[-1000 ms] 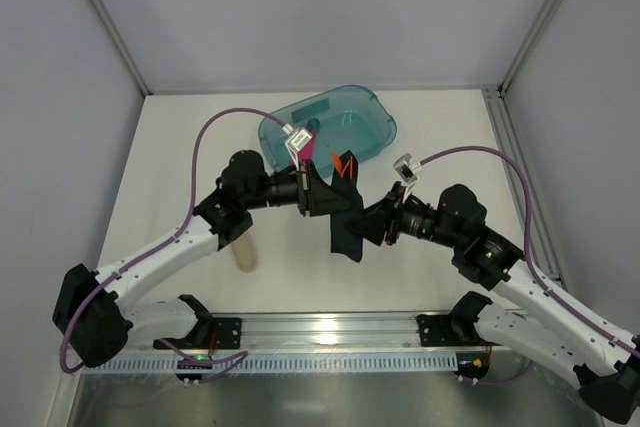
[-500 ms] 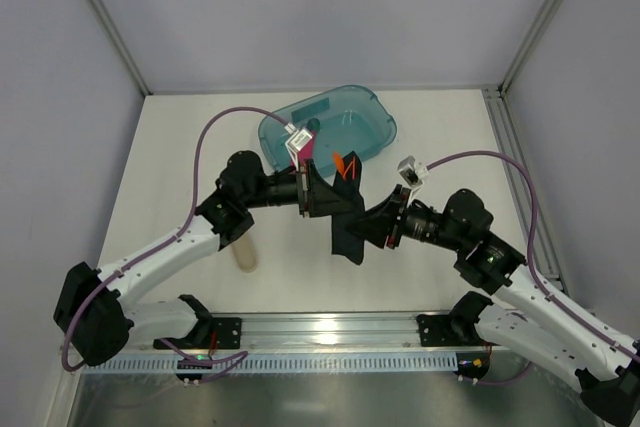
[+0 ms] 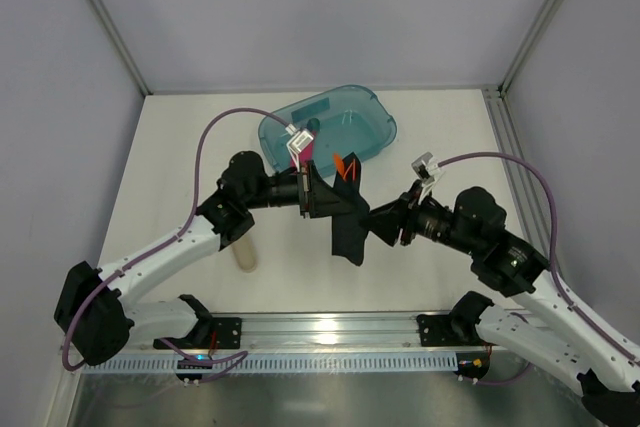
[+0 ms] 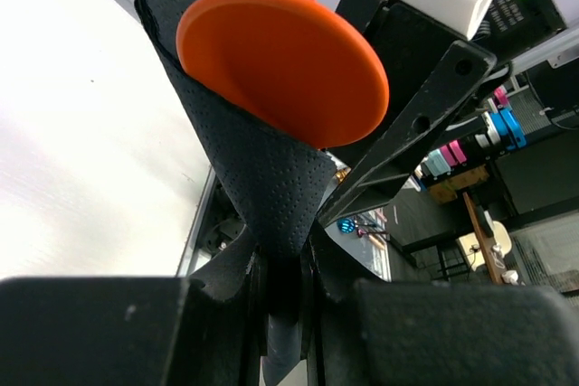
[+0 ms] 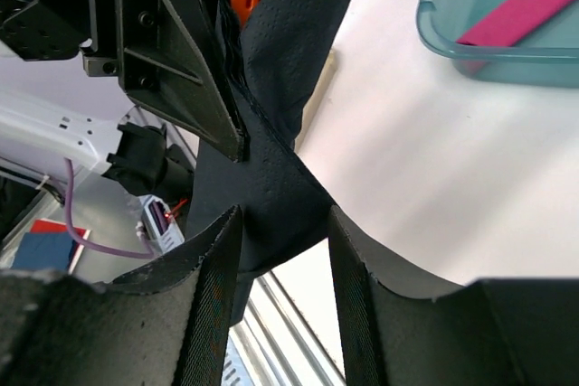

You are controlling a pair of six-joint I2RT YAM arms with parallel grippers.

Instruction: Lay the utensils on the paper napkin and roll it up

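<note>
Left jaws pinch the upright paper napkin [image 3: 346,229] wrapping the utensils [image 3: 346,164] at frame centre; right jaws, spread, straddle its lower tail.

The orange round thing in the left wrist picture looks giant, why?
Left wrist view: the orange utensil sits right by the lens, so it looks huge; the table beside it glares white. Top view: it is just a small orange tip above the black napkin.

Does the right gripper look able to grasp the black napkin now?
Probably yes: the right gripper is open around the napkin, which the left gripper holds up; nothing lies between.
</note>
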